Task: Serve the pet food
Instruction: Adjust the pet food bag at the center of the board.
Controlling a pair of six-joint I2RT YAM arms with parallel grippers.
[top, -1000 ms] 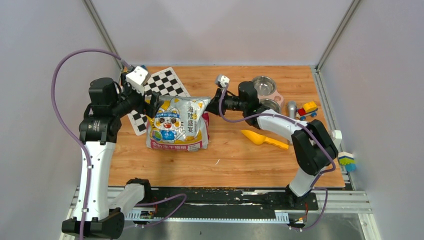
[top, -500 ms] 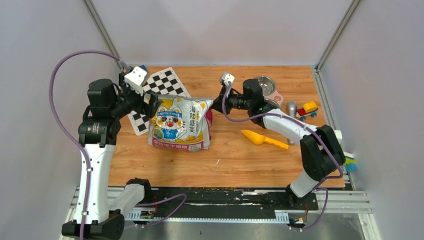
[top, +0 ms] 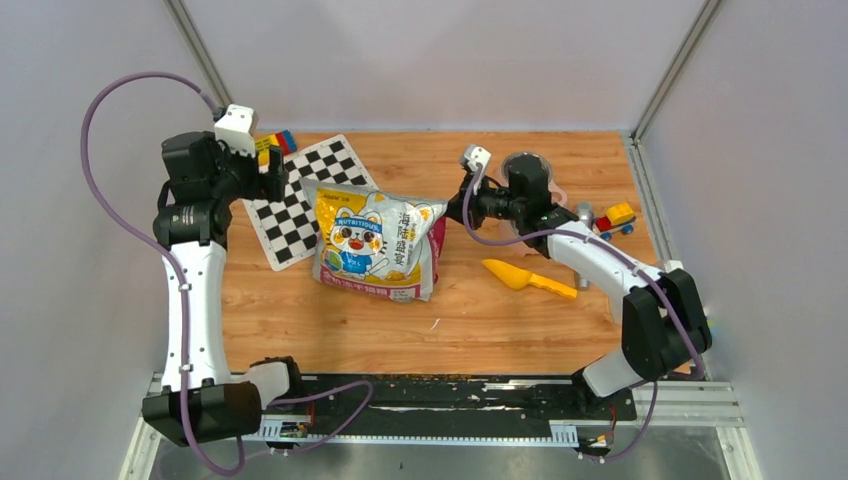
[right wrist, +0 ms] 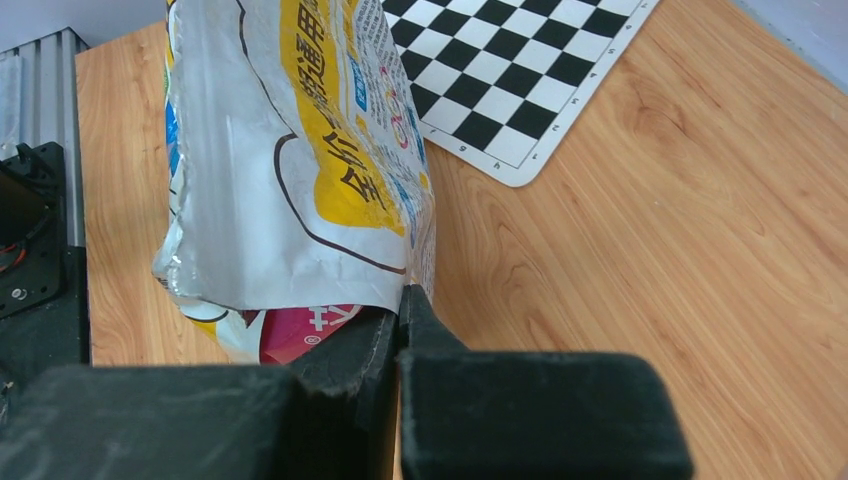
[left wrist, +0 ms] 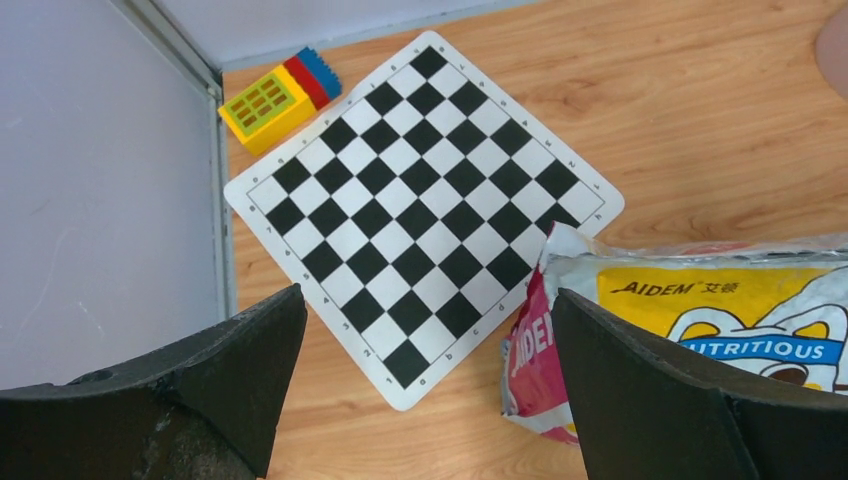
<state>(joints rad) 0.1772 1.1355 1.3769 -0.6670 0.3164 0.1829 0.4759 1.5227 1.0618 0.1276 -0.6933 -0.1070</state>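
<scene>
The pet food itself is hidden; only its glossy cartoon-cat bag shows, standing tilted on the wooden table. My right gripper is shut on the bag's right edge. In the right wrist view the right gripper pinches the edge of the bag between its fingers. My left gripper hangs open above the chessboard mat, left of the bag and apart from it. In the left wrist view nothing sits in the left gripper, and the bag's corner lies by the right finger.
A chessboard mat lies behind and left of the bag, with toy blocks at its far corner. A yellow scoop lies right of the bag. A toy truck stands at the far right, near a pink bowl stand mostly under the right arm.
The right gripper has pulled the bag to the right. The left arm has drawn back up and left, away from the bag's left edge.
</scene>
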